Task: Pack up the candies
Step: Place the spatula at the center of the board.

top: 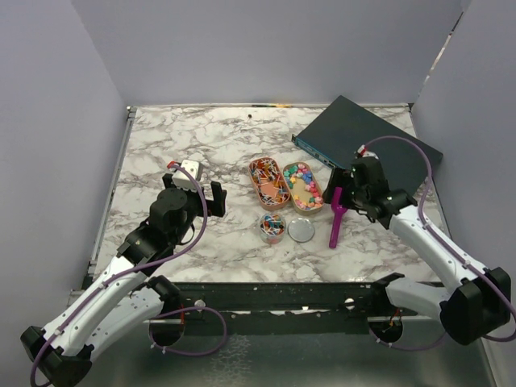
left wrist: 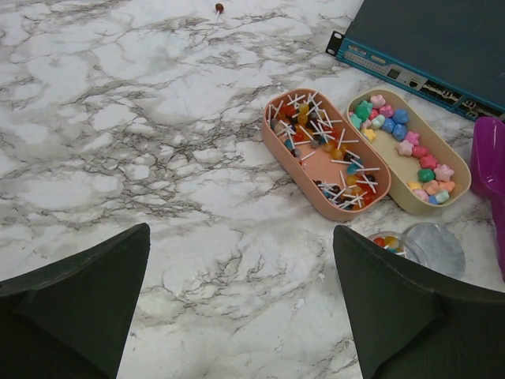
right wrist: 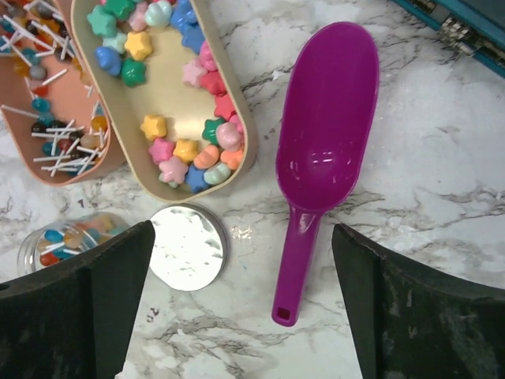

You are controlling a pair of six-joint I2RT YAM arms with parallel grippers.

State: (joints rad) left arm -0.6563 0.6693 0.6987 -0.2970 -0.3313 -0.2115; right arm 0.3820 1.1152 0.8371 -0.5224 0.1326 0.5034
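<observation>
The candies [top: 305, 187] are small pastel star shapes in a beige oval tray [top: 320, 205] at mid-table. They also show in the left wrist view [left wrist: 394, 126] and the right wrist view [right wrist: 154, 126]. A small clear jar [top: 272, 227] holding many colourful lollipops stands in front of the trays, its round silver lid [top: 301, 230] lying beside it. A purple scoop [top: 336, 216] lies empty to the right of the lid. My right gripper [right wrist: 242, 227] is open just above the scoop's handle [right wrist: 293, 268] and the lid [right wrist: 185, 246]. My left gripper [left wrist: 241, 230] is open over bare marble, left of the trays.
A pink oval tray [top: 251, 187] of small colourful lollipops with white stems sits against the beige tray's left side. A dark teal network switch [top: 363, 141] lies at the back right. A tiny red object [top: 251, 115] lies at the far edge. Grey walls enclose the table.
</observation>
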